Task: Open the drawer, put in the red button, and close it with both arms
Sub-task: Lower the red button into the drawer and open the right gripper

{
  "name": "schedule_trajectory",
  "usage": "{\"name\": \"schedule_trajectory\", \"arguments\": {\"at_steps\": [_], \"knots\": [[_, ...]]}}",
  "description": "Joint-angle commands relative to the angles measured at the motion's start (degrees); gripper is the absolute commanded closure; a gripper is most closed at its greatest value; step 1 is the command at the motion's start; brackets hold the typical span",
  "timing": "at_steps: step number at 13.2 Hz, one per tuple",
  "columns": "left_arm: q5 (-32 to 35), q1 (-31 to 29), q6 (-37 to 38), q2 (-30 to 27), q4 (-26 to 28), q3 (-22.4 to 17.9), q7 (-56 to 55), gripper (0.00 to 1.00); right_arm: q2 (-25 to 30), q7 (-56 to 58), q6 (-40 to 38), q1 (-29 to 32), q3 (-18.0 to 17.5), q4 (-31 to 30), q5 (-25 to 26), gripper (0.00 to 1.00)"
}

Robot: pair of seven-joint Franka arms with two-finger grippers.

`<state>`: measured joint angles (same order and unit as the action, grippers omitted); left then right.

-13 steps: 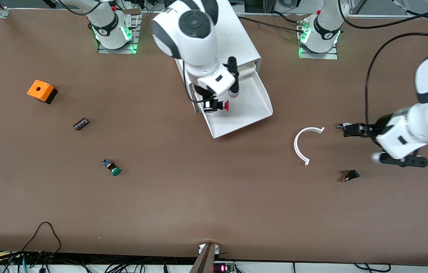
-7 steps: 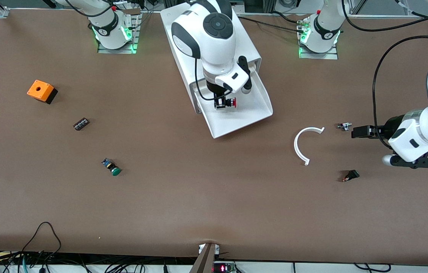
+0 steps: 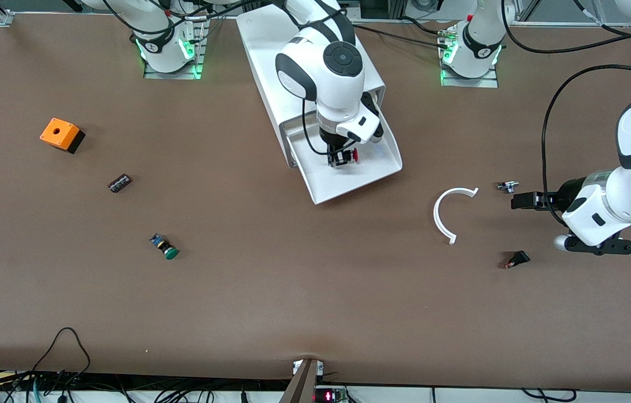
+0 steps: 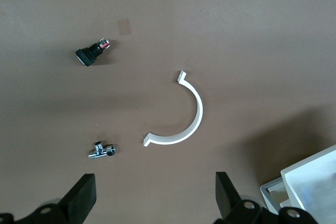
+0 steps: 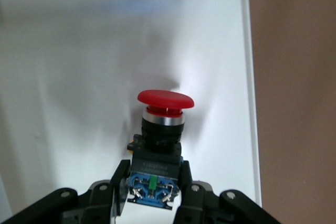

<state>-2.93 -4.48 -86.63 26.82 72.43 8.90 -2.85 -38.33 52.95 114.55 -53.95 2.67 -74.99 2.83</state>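
Note:
The white cabinet [image 3: 271, 50] stands at the table's back middle with its bottom drawer [image 3: 371, 168] pulled out toward the front camera. My right gripper [image 3: 341, 158] is shut on the red button [image 3: 353, 154] and holds it over the open drawer. In the right wrist view the red button [image 5: 164, 100] shows its red cap, black body and blue rear between my fingers [image 5: 118, 182], above the drawer's white floor [image 5: 79, 77]. My left gripper [image 3: 517, 200] is open and empty over the table near the left arm's end; the left wrist view shows its wide-apart fingertips [image 4: 84, 198].
A white curved piece [image 3: 469, 192], a small metal part [image 3: 508, 186] and a small black part [image 3: 517, 259] lie near my left gripper. Toward the right arm's end lie an orange box with a hole [image 3: 60, 134], a dark small block [image 3: 119, 183] and a green-capped button [image 3: 165, 247].
My right gripper has carried the red button toward the left arm's end, farther over the open drawer, and lower. My left arm pulled back a little, then shifted slightly.

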Motion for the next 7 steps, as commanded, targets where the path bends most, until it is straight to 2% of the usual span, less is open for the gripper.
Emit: {"name": "schedule_trajectory", "arguments": {"at_steps": [1,3,4,5,6,7], "knots": [[0.1,0.4,0.1,0.2,-0.9,0.0,-1.3,0.0,-0.8,3.0,-0.6,-1.1,1.2,1.8,0.5,0.8],[-0.1,0.4,0.3,0.2,-0.8,0.2,-3.8,0.0,-1.5,2.6,-0.4,-1.0,1.3,1.8,0.3,0.77],[0.0,0.5,0.4,0.2,-0.8,0.5,-5.7,0.0,-1.8,2.2,-0.3,-1.0,1.3,1.8,0.3,0.7],[-0.1,0.5,0.4,0.2,-0.7,0.5,-7.5,0.0,-2.6,1.2,-0.2,-1.0,1.5,1.9,0.2,0.3],[-0.1,0.5,0.4,0.2,-0.8,0.5,-9.1,0.0,-2.8,-0.5,0.0,-0.9,2.2,1.9,0.2,0.08],[0.0,0.8,0.6,0.2,-0.8,0.5,-11.0,0.0,-2.8,-0.9,0.7,-0.9,2.3,1.9,0.2,0.0]]}}
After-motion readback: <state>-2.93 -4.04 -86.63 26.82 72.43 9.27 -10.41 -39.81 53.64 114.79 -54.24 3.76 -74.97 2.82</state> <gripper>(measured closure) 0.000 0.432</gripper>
